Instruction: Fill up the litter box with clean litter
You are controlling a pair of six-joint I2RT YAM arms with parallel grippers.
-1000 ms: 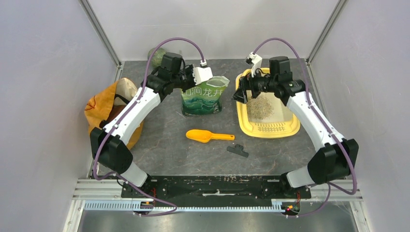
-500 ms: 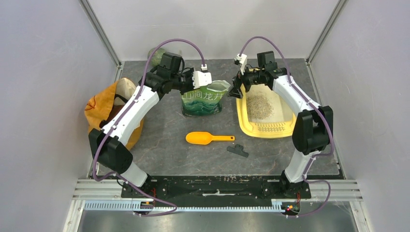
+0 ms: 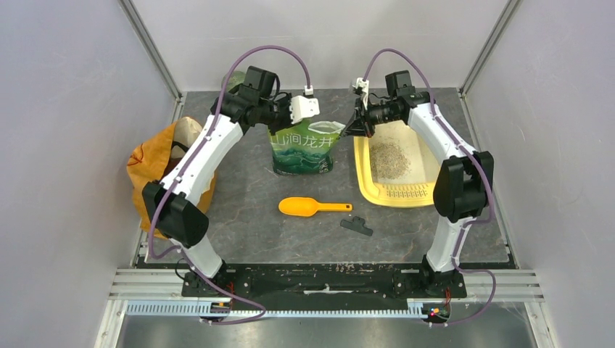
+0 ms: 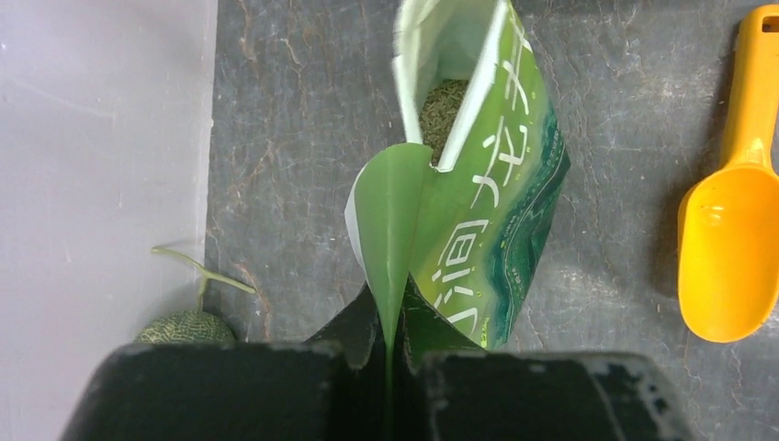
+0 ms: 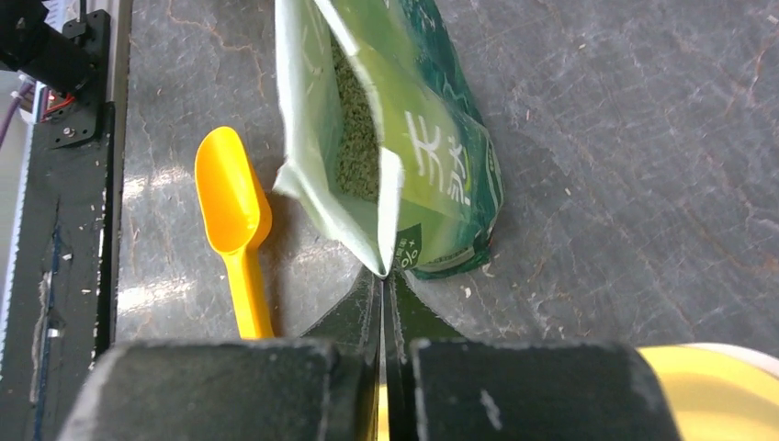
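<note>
Grey table (image 3: pixel 246 217), clean litter (image 3: pixel 389 157) in litter box (image 3: pixel 395 196), green pouch (image 3: pixel 304 148) — left pincer (image 4: pixel 387 322), right pincer (image 5: pixel 383 285) clenching its rim

The green pouch (image 3: pixel 304 148) stands between my two grippers and blocks the straight line from one to the other. My left gripper (image 4: pixel 386 342) is pinched on one top flap, my right gripper (image 5: pixel 382 299) on the opposite top corner. The pouch's open mouth is just ahead of both.

Left of my left fingers, a netted melon (image 4: pixel 184 326) sits against the wall (image 4: pixel 92 138): tight. Ahead-right of them is the orange scoop (image 4: pixel 730 248), with a strip of bare table (image 4: pixel 625 138) between scoop and pouch: passable.

The litter box (image 5: pixel 716 386) rim is just beside and below my right fingers. Ahead-right of them is open table. A small black clip (image 3: pixel 357 226) lies near the scoop handle. The orange bag (image 3: pixel 156 163) flanks my left arm, well behind the fingers.
</note>
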